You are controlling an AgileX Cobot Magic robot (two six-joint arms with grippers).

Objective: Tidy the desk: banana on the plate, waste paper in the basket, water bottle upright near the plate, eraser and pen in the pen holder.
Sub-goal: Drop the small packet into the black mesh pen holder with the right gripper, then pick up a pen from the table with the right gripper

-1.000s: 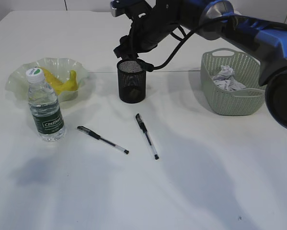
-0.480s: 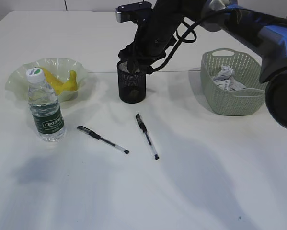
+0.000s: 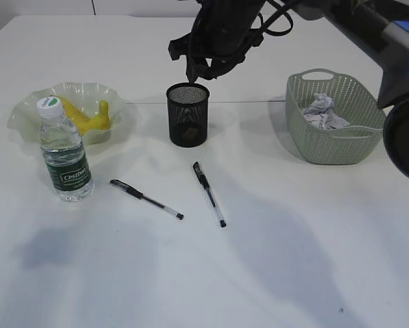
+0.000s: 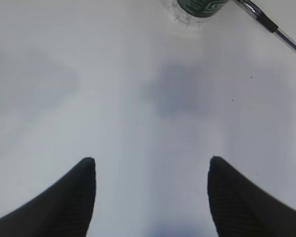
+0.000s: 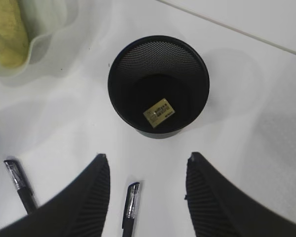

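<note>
My right claw [image 5: 147,170] hangs spread and empty above the black mesh pen holder [image 5: 158,85], its two dark fingers framing the bottom of my wrist picture. Down inside the holder lies the eraser [image 5: 160,112], a small yellowish block on the floor of the cup. In the outside view my right arm fills the top centre of the frame, with the holder [image 3: 188,115] just below it.

My left claw [image 4: 150,170] is spread too, gripping nothing, over bare white table [image 4: 138,98]; the base of the water bottle [image 4: 199,6] shows at the top edge of that picture.

Two pens lie flat on the table in the middle of the outside view: one pen [image 3: 209,193] just below the holder, the other pen [image 3: 146,199] to its left, angled towards the bottle. The bottle [image 3: 63,153] stands upright at centre left, just in front of the wavy clear plate [image 3: 26,109] holding the banana [image 3: 88,117]. At right, the pale green basket [image 3: 306,147] holds the crumpled waste paper [image 3: 325,113].
</note>
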